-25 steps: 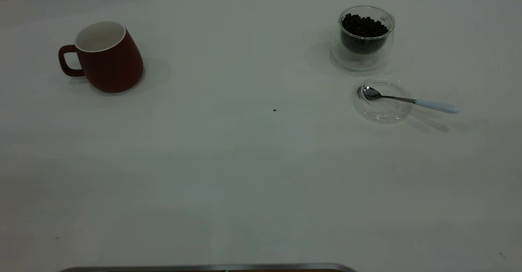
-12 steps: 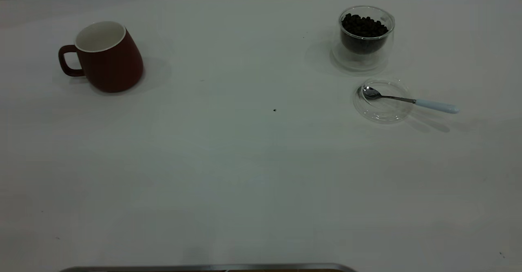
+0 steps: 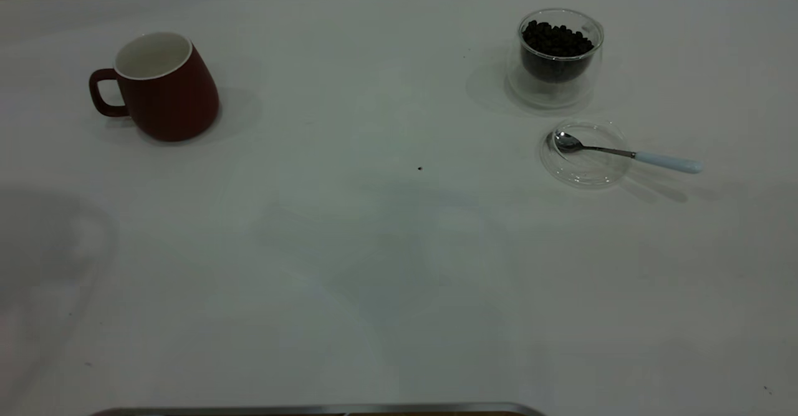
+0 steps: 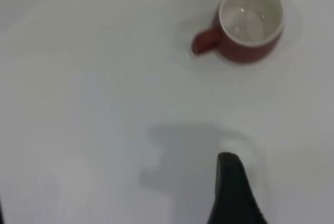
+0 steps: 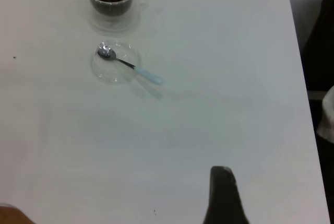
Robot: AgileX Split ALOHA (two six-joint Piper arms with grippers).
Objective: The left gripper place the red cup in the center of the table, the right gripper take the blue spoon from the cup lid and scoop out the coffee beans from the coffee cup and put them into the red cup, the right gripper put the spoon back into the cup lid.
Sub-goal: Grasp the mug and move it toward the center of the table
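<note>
Upright empty red cup far left; blue spoon on cup lid beside bean-filled coffee cup.

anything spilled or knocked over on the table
Nothing stands out. The red cup and the coffee cup stand upright, and the blue spoon rests with its bowl in the cup lid.

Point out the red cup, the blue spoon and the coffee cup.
red cup [image 3: 174,101], exterior view, outer wall.
blue spoon [image 3: 667,162], exterior view, pale handle.
coffee cup [image 3: 555,91], exterior view, clear lower wall.
</note>
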